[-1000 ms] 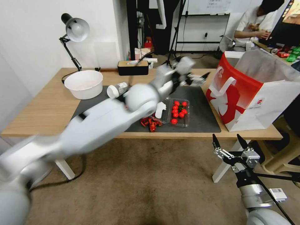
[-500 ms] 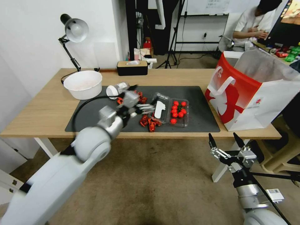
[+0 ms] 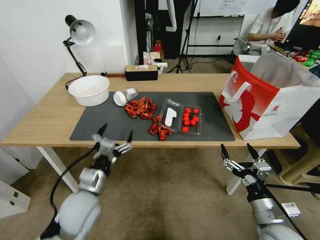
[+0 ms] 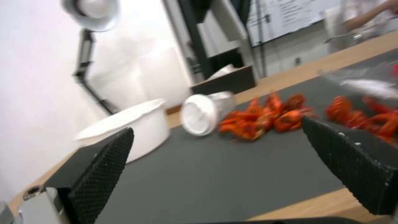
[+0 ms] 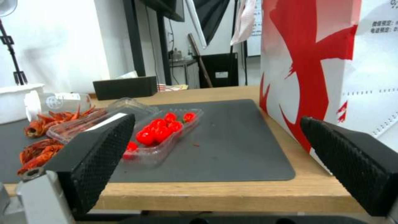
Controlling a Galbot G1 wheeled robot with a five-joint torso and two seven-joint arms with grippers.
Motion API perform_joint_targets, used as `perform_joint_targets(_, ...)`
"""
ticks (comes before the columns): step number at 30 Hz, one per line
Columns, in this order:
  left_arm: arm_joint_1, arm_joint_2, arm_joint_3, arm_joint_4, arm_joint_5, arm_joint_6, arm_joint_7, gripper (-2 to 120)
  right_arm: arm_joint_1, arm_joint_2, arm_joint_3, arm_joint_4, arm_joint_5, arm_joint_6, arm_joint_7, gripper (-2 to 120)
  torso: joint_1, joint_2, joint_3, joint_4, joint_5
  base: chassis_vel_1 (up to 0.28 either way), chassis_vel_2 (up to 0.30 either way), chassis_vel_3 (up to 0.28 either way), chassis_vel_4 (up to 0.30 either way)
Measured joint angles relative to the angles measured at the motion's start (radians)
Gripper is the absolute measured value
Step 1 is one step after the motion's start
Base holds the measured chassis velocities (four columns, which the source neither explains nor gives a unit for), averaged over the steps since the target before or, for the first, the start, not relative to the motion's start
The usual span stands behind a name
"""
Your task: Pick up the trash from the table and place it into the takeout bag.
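Observation:
Trash lies on the table's [image 3: 50, 116] dark mat [image 3: 110, 125]: a clear white-lidded cup [image 3: 125, 96] on its side, two heaps of red crayfish shells [image 3: 141, 107], and an open clear box [image 3: 182, 118] holding cherry tomatoes. The red-and-white takeout bag [image 3: 266, 96] stands open on the table's right end. My left gripper [image 3: 117, 129] hangs open and empty just in front of the table's front edge, facing the cup [image 4: 199, 115] and shells [image 4: 265, 115]. My right gripper [image 3: 235, 146] is open and empty, low before the front edge near the bag [image 5: 331, 71] and tomato box [image 5: 161, 133].
A white bowl [image 3: 88, 89] sits at the mat's back left, with a desk lamp [image 3: 78, 36] behind it. A black tissue box [image 3: 141, 72] stands at the table's far edge. A white table leg [image 3: 238, 180] is close to my right gripper.
My left arm has swung back from over the mat near the bag, past the shells, down to the table's front edge, empty. The right arm has barely moved.

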Motion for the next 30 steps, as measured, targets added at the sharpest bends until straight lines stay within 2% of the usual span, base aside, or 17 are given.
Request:
perform_joint_targets(3, 0.018, -0.006, -0.006, -0.002, 0.016, -0.008, -0.017, 100, 0.002, 0.0, -0.001, -0.001, 0.0, 0.0, 0.0, 100, 0.0, 0.0, 0.0, 0.0001, -0.0001, 0.0, 0.0, 0.0, 0.0)
perform_joint_targets(4, 0.048, -0.023, -0.025, -0.004, 0.043, -0.024, -0.046, 100, 0.006, 0.0, -0.003, -0.003, 0.0, 0.0, 0.0, 100, 0.0, 0.0, 0.0, -0.0001, -0.0002, 0.0, 0.0, 0.0, 0.0)
perform_joint_targets(9, 0.08, -0.059, -0.047, -0.007, 0.061, -0.04, -0.082, 100, 0.008, -0.002, -0.004, -0.004, 0.002, -0.001, 0.001, 100, 0.0, 0.0, 0.0, -0.0001, -0.0004, 0.0, 0.0, 0.0, 0.0)
perform_joint_targets(13, 0.082, -0.061, -0.048, -0.007, 0.062, -0.04, -0.084, 100, 0.008, -0.002, -0.004, -0.004, 0.002, -0.001, 0.001, 100, 0.0, 0.0, 0.0, -0.0001, -0.0004, 0.0, 0.0, 0.0, 0.0)
perform_joint_targets(15, 0.111, -0.095, -0.055, -0.01, 0.088, -0.04, -0.12, 100, 0.008, -0.004, -0.004, -0.005, 0.003, -0.001, 0.001, 100, 0.0, 0.0, 0.0, -0.0001, -0.0003, 0.0, 0.0, 0.0, 0.0)
perform_joint_targets(20, 0.15, -0.112, -0.053, 0.014, 0.106, -0.03, -0.177, 100, 0.012, -0.002, -0.011, -0.024, 0.006, -0.001, -0.001, 100, 0.0, 0.0, 0.0, -0.0001, -0.0005, 0.0, 0.0, 0.0, 0.0)
perform_joint_targets(30, 0.174, -0.114, -0.051, 0.025, 0.069, -0.01, -0.186, 100, 0.027, -0.004, -0.02, -0.034, 0.008, -0.001, -0.002, 100, 0.0, 0.0, 0.0, 0.0, -0.0003, 0.0, 0.0, 0.0, 0.0)
